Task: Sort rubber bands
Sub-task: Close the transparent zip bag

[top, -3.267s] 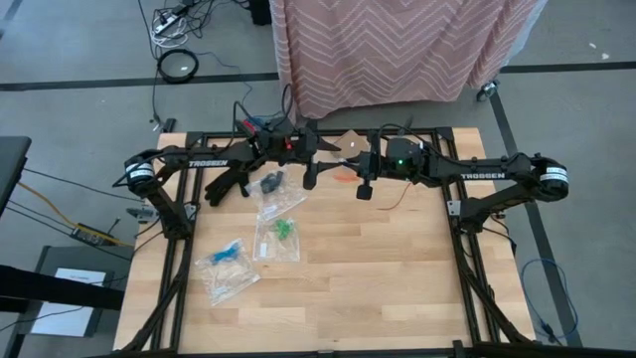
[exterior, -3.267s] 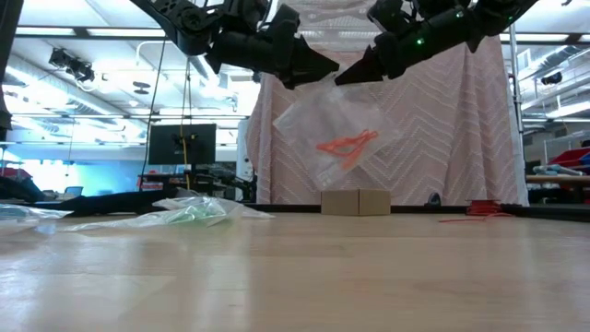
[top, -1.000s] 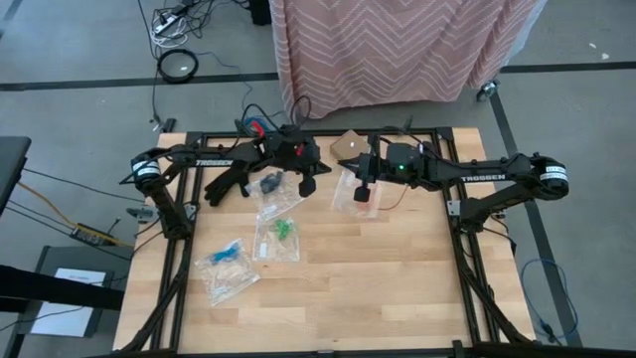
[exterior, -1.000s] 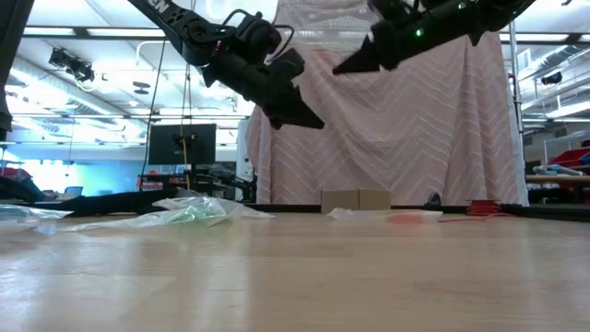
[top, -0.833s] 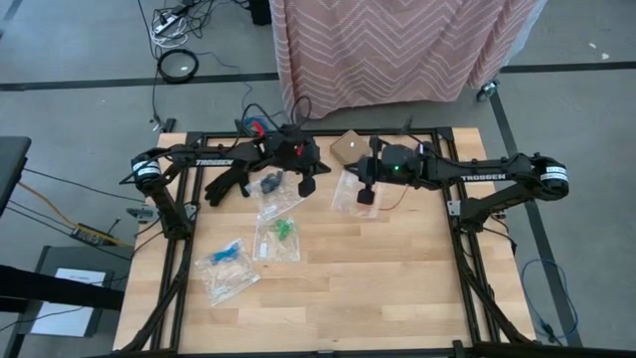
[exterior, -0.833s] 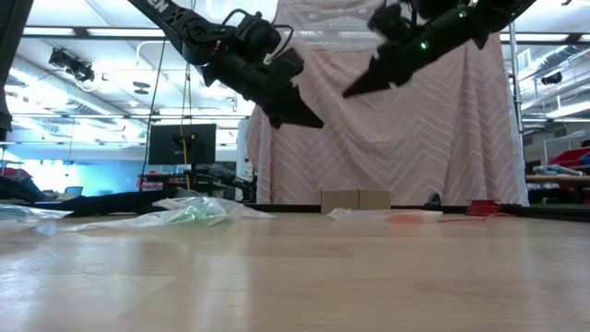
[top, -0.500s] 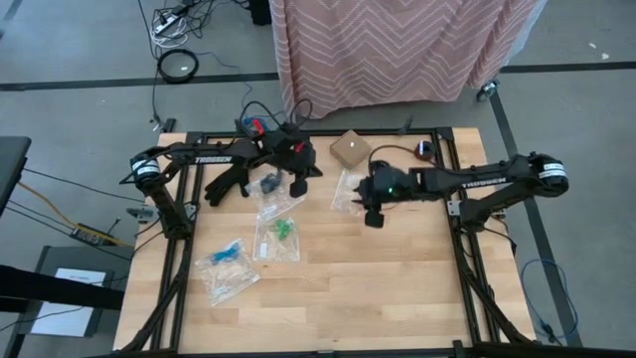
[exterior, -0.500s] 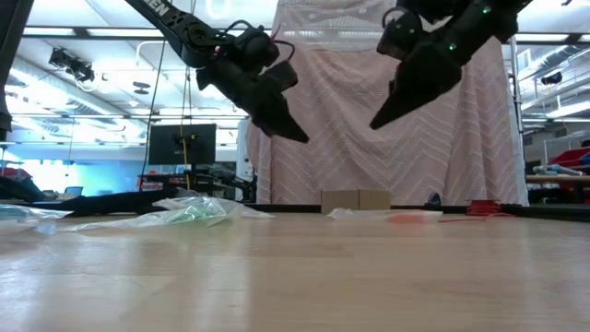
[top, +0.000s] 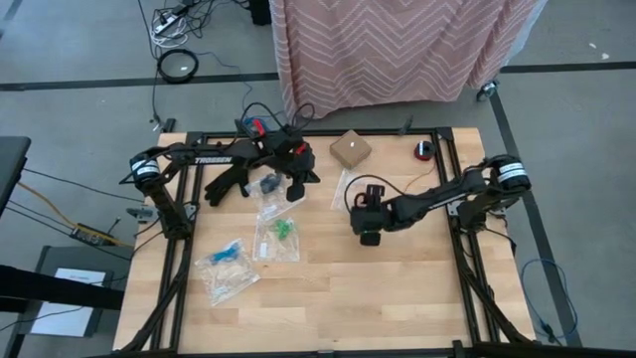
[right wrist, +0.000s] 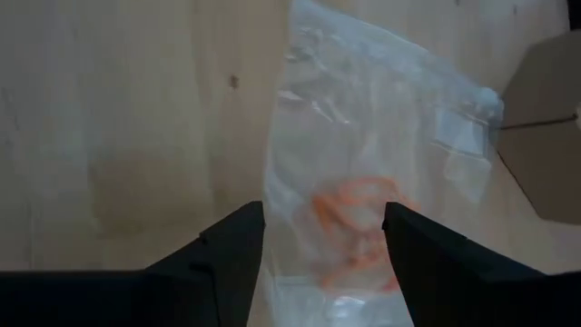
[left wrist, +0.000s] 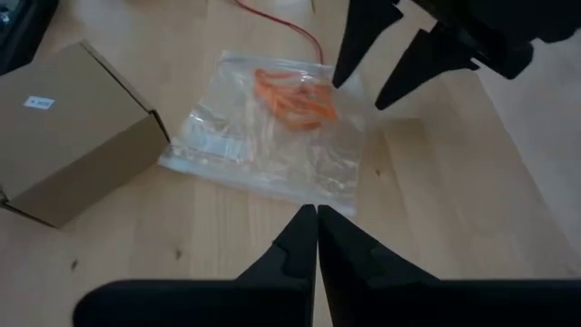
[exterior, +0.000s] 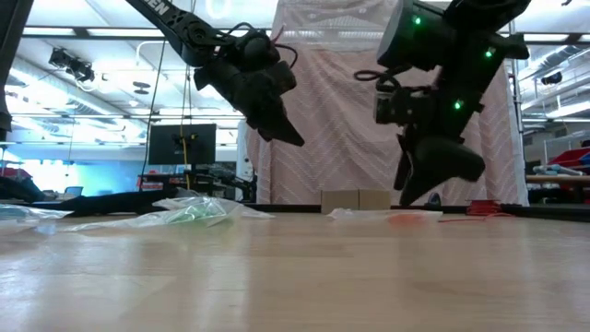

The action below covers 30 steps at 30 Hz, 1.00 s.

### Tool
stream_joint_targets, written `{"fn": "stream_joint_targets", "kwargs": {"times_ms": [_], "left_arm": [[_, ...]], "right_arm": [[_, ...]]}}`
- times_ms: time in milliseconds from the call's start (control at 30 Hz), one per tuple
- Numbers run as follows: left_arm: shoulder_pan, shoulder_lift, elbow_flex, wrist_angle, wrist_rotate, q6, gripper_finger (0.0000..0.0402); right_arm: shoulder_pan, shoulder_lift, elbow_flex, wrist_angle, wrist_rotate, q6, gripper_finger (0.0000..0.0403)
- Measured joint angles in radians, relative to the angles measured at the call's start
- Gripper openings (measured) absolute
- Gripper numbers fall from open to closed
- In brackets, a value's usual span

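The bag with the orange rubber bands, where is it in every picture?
High view: the bag lies flat below the cardboard box, partly under the right pincer.
Low view: a flat strip on the table's far edge, by the box.
Left wrist view: mid-picture, beside the box.
Right wrist view: between the open fingers.
Shared landmark: the cardboard box.

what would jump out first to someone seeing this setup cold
Probably the right gripper, jaws spread wide, low over a clear bag of orange rubber bands lying flat on the table's far side beside a small cardboard box. Next, the left gripper, shut and raised nearby, and three more bags left of centre.
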Motion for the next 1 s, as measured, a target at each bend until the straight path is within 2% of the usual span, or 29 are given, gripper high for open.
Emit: {"fn": "stream_joint_targets", "kwargs": {"times_ms": [300, 467, 633, 733, 900, 1000], "left_arm": [[0.0, 0.0, 0.0, -0.003, 0.001, 0.002, 0.0022], [0.0, -0.001, 0.0, -0.001, 0.002, 0.003, 0.0022], [0.0, -0.001, 0.0, -0.01, 0.002, 0.003, 0.0022], [0.0, -0.001, 0.0, -0.009, 0.007, 0.003, 0.0022], [0.0, -0.001, 0.0, -0.009, 0.027, 0.002, 0.0022], [0.0, -0.001, 0.0, -0.012, 0.046, 0.001, 0.0022]], "right_arm": [[0.033, 0.022, 0.008, 0.023, -0.018, 0.065, 0.0217], [0.025, 0.095, 0.008, 0.038, -0.014, 0.064, 0.0217], [0.028, 0.148, 0.014, 0.064, 0.109, 0.126, 0.0206], [0.021, 0.155, 0.011, 0.064, 0.166, 0.168, 0.0162], [-0.004, 0.172, 0.011, 0.065, 0.113, 0.238, 0.0025], [-0.003, 0.177, 0.01, 0.082, 0.117, 0.242, 0.0005]]}}
